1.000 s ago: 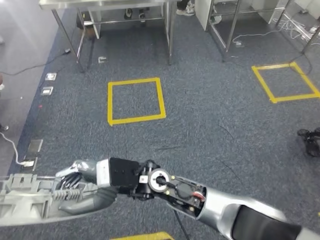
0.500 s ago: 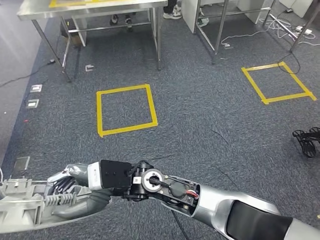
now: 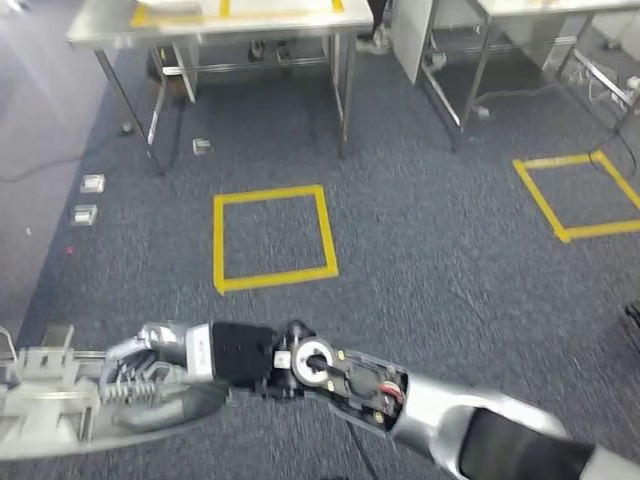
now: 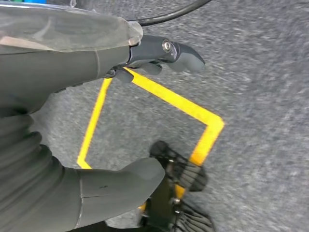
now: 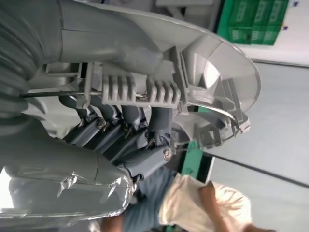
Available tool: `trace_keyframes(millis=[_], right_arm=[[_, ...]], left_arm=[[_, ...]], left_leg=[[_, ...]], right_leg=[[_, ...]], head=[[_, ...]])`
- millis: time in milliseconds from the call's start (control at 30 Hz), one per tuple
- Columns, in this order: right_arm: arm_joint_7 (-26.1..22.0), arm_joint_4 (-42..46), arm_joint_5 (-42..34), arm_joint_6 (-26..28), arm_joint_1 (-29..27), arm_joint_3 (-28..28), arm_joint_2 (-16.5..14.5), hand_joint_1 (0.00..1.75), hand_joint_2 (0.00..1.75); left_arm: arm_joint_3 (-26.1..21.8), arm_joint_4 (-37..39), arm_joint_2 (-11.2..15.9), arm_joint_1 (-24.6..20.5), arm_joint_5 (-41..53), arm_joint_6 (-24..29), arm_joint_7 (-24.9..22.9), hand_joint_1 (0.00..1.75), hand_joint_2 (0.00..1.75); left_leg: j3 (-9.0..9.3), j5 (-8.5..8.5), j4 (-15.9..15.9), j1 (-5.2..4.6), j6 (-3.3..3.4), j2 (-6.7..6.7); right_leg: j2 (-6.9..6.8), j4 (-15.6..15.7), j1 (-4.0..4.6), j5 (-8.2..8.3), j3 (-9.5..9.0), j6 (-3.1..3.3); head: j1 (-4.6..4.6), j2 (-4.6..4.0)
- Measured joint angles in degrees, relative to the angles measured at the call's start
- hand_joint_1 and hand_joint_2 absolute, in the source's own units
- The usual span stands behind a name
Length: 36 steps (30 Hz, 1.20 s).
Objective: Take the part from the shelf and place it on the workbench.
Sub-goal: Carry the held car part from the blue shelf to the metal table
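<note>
Head view: right arm (image 3: pixel 423 405) crosses the lower frame from 4 o'clock toward 8 o'clock. Right hand (image 3: pixel 155 365) sits at roughly 8 o'clock, its fingers wrapped over a long grey moulded plastic part (image 3: pixel 56 400). The part runs from the hand out to the frame edge at 9 o'clock, held off the floor over dark blue-grey carpet (image 3: pixel 423 250). Right wrist view: dark fingers (image 5: pixel 120 128) curl under the part's ribbed edge, thumb on the opposite side, so the hand is clamped on the part; a ribbed flange and a curved pale shell of the part (image 5: pixel 204 72) extend beyond the fingers. Also there: a person (image 5: pixel 189 203) in a light garment, and green crates (image 5: pixel 260 21) farther off. Left wrist view: left hand (image 4: pixel 120 116) holds nothing, its thick thumb (image 4: pixel 120 186) and a dark finger (image 4: pixel 167 50) standing well apart, over carpet with a yellow tape outline (image 4: pixel 182 104); a dark wheeled object (image 4: pixel 178 193) sits by the tape corner. Head view again: a yellow tape square (image 3: pixel 273 238) lies on the floor near centre, and a second tape square (image 3: pixel 581 195) at 3 o'clock. A steel workbench (image 3: pixel 219 20) with yellow markings on top stands at 11 to 12 o'clock, well apart from the part. Another metal table frame (image 3: pixel 483 60) stands at 1 o'clock.
</note>
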<state>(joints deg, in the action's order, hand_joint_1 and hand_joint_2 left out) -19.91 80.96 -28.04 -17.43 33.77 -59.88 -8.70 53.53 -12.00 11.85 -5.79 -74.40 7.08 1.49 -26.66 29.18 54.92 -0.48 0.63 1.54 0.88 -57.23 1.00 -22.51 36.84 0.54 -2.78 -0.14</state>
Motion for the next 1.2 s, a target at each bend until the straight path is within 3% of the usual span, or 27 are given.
trace_keyframes(millis=[33, 100, 167, 200, 267, 300, 333, 367, 433, 500, 533, 600, 633, 700, 767, 833, 867, 900, 967, 1000, 1033, 1133, 1200], right_arm=[[0.0, 0.03, 0.1, 0.03, 0.01, 0.01, 0.01, 1.69, 1.75], [0.05, 0.13, 0.23, 0.07, 0.17, 0.02, -0.09, 1.69, 1.75], [0.13, 0.18, 0.29, 0.08, 0.29, 0.02, -0.18, 1.69, 1.75], [0.16, 0.17, 0.3, 0.1, 0.28, 0.02, -0.18, 1.69, 1.75], [0.23, 0.17, 0.29, 0.16, 0.25, 0.01, -0.19, 1.69, 1.75], [0.29, 0.17, 0.21, 0.19, 0.24, 0.01, -0.19, 1.69, 1.75], [0.36, 0.16, 0.06, 0.2, 0.22, 0.01, -0.18, 1.69, 1.75], [0.42, 0.16, -0.15, 0.19, 0.21, 0.01, -0.17, 1.69, 1.75], [0.47, 0.14, -0.61, 0.06, 0.2, 0.01, -0.17, 1.69, 1.75], [0.45, 0.14, -0.89, -0.03, 0.18, 0.01, -0.17, 1.69, 1.75], [0.45, 0.14, -1.0, -0.04, 0.15, 0.01, -0.17, 1.69, 1.75], [0.5, 0.16, -1.18, -0.04, 0.15, 0.02, -0.18, 1.69, 1.75], [0.5, 0.17, -1.27, -0.04, 0.16, 0.02, -0.17, 1.69, 1.75], [0.5, 0.17, -1.36, 0.14, 0.18, 0.03, -0.17, 1.69, 1.75], [0.47, 0.16, -1.42, 0.71, 0.15, 0.07, -0.13, 1.69, 1.75], [0.49, 0.13, -1.48, 1.52, 0.04, 0.21, -0.02, 1.69, 1.75], [0.51, 0.12, -1.5, 1.86, -0.03, 0.31, 0.05, 1.69, 1.75], [0.53, 0.11, -1.52, 2.14, -0.08, 0.4, 0.13, 1.69, 1.75], [0.56, 0.07, -1.7, 2.45, -0.17, 0.56, 0.3, 1.69, 1.75], [0.6, 0.04, -1.84, 2.54, -0.23, 0.64, 0.35, 1.69, 1.75], [0.63, 0.02, -2.01, 2.6, -0.3, 0.71, 0.4, 1.69, 1.75], [0.75, 0.02, -2.33, 2.61, -0.26, 0.88, 0.36, 1.69, 1.75], [0.82, -0.05, -2.54, 2.52, -0.14, 0.93, 0.32, 1.69, 1.75]], left_arm=[[0.0, 0.0, -0.04, -0.14, 0.01, -0.02, 0.0, 0.0, 1.75], [0.0, -0.01, 0.03, -0.17, 0.01, -0.02, 0.0, 0.0, 1.75], [0.0, -0.02, -0.05, -0.25, 0.02, -0.03, 0.0, 0.0, 1.75], [0.0, -0.02, -0.12, -0.28, 0.02, -0.02, 0.0, 0.0, 1.75], [0.0, -0.02, -0.06, -0.22, 0.02, 0.03, 0.0, 0.0, 1.75], [0.0, -0.02, -0.03, -0.12, 0.01, 0.07, 0.0, 0.0, 1.75], [0.0, -0.02, 0.02, -0.03, 0.01, 0.11, 0.0, 0.0, 1.75], [0.0, -0.02, 0.08, 0.03, 0.0, 0.13, 0.0, 0.0, 1.75], [0.0, -0.02, 0.12, 0.14, 0.0, 0.16, 0.0, 0.0, 1.75], [0.0, -0.02, 0.09, 0.13, 0.0, 0.16, -0.02, 0.0, 1.75], [0.0, -0.02, 0.04, 0.11, 0.0, 0.16, -0.04, 0.0, 1.75], [0.0, -0.02, -0.02, -0.01, -0.01, 0.16, -0.13, 0.0, 1.75], [0.0, -0.02, -0.06, -0.02, -0.01, 0.16, -0.16, 0.0, 1.75], [0.0, -0.02, -0.05, -0.03, 0.01, 0.2, -0.17, 0.0, 1.75], [0.0, -0.02, -0.03, 0.0, 0.15, 0.24, -0.12, 0.0, 1.75], [0.0, -0.02, -0.03, 0.03, 0.34, 0.25, -0.07, 0.0, 1.75], [0.0, -0.02, -0.02, 0.05, 0.41, 0.25, -0.04, 0.0, 1.75], [0.0, -0.02, -0.02, 0.06, 0.49, 0.24, -0.02, 0.0, 1.75], [0.0, -0.02, -0.19, 0.12, 0.59, 0.23, 0.0, 0.0, 1.75], [0.0, -0.02, -0.19, 0.01, 0.62, 0.24, 0.01, 0.0, 1.75], [0.0, -0.02, -0.19, -0.09, 0.62, 0.25, 0.02, 0.0, 1.75], [0.0, -0.02, -0.03, -0.32, 0.59, 0.28, 0.04, 0.0, 1.75], [0.01, -0.02, -0.09, -0.41, 0.58, 0.29, 0.07, 0.0, 1.75]], left_leg=[[0.37, 0.14, 0.21, 0.02, -0.33, 0.11], [-0.37, -0.64, 2.24, 0.17, -0.87, 0.04], [-4.1, -1.27, 8.24, 0.3, -1.54, -0.33], [-6.77, -0.66, 11.92, 0.48, -1.96, -0.55], [-11.73, 2.82, 16.91, 0.95, -2.77, -0.84], [-13.27, 4.4, 17.3, 1.22, -3.05, -0.97], [-13.93, 4.88, 16.0, 1.5, -3.28, -1.09], [-13.83, 3.71, 13.15, 1.78, -3.55, -1.21], [-12.6, -3.14, 5.04, 2.27, -4.06, -1.81], [-11.75, -8.74, 0.32, 2.32, -3.74, -2.69], [-11.63, -9.39, -0.24, 2.31, -3.19, -2.92], [-10.84, -8.77, 0.1, 2.29, -1.91, -2.64], [-10.26, -8.28, 0.1, 2.29, -1.37, -2.47], [-8.91, -7.2, 0.09, 2.06, -0.55, -2.18], [-7.38, -5.85, 0.08, 1.66, -0.05, -1.96], [-5.41, -4.27, 0.07, 1.17, 0.24, -1.6], [-4.21, -3.38, 0.06, 0.9, 0.34, -1.42], [-2.94, -2.48, 0.05, 0.63, 0.4, -1.27], [-0.83, -0.72, -0.02, 0.28, 0.39, -1.09], [-0.19, -0.07, -0.11, 0.22, 0.22, -1.02], [0.25, 0.35, -0.22, 0.28, 0.0, -0.96], [-0.19, -0.24, 1.76, 0.53, -0.75, -0.97], [-3.32, -0.69, 7.16, 0.69, -1.33, -1.05]], right_leg=[[0.03, 0.63, 0.18, 0.63, -0.42, 0.26], [-0.09, 1.69, -0.02, 0.26, -2.07, 0.7], [-0.17, 2.72, -0.44, -0.23, -3.76, 1.02], [-0.22, 3.01, -0.58, -0.67, -4.47, 1.11], [-0.21, 3.21, -0.94, -1.92, -5.96, 0.97], [-0.17, 3.22, -1.14, -2.68, -6.84, 0.8], [-0.11, 3.22, -1.35, -3.47, -7.81, 0.57], [-0.08, 3.22, -1.59, -4.32, -8.88, 0.28], [-0.14, 3.06, -1.88, -6.15, -10.73, -0.46], [-0.26, 3.14, -1.75, -8.01, -11.62, -1.3], [-0.31, 2.87, -1.62, -8.45, -12.21, -1.75], [-0.47, 1.55, -1.65, -8.45, -12.48, -2.47], [-0.53, -0.56, -1.69, -8.18, -11.83, -2.72], [-0.6, -6.91, -1.73, -9.37, -8.06, -2.8], [-0.6, -13.4, -1.55, -13.0, -3.12, -2.69], [-0.6, -14.92, -1.36, -16.36, 0.04, -2.42], [-0.59, -13.24, -1.21, -16.32, 0.58, -2.13], [-0.58, -10.32, -1.0, -14.57, 0.58, -1.64], [-0.4, -3.36, -0.33, -6.02, 0.24, -0.27], [-0.28, -1.07, -0.02, -2.46, -0.1, 0.27], [-0.12, 0.29, 0.25, -0.03, -0.42, 0.63], [0.21, 1.79, 0.36, -0.26, -2.52, 1.2], [0.37, 2.88, -0.03, -0.84, -4.4, 1.63]], head=[[0.17, 0.0], [0.02, 0.01], [0.2, 0.01], [0.39, 0.01], [0.66, 0.0], [0.75, 0.0], [0.85, 0.0], [0.96, 0.01], [1.37, 0.0], [1.9, 0.0], [2.01, -0.01], [1.58, 0.0], [1.34, 0.0], [0.7, 0.01], [0.04, 0.01], [-0.4, 0.01], [-0.57, 0.01], [-0.71, 0.01], [-0.71, 0.0], [-0.45, -0.01], [-0.21, -0.01], [-0.14, 0.01], [0.08, 0.01]])
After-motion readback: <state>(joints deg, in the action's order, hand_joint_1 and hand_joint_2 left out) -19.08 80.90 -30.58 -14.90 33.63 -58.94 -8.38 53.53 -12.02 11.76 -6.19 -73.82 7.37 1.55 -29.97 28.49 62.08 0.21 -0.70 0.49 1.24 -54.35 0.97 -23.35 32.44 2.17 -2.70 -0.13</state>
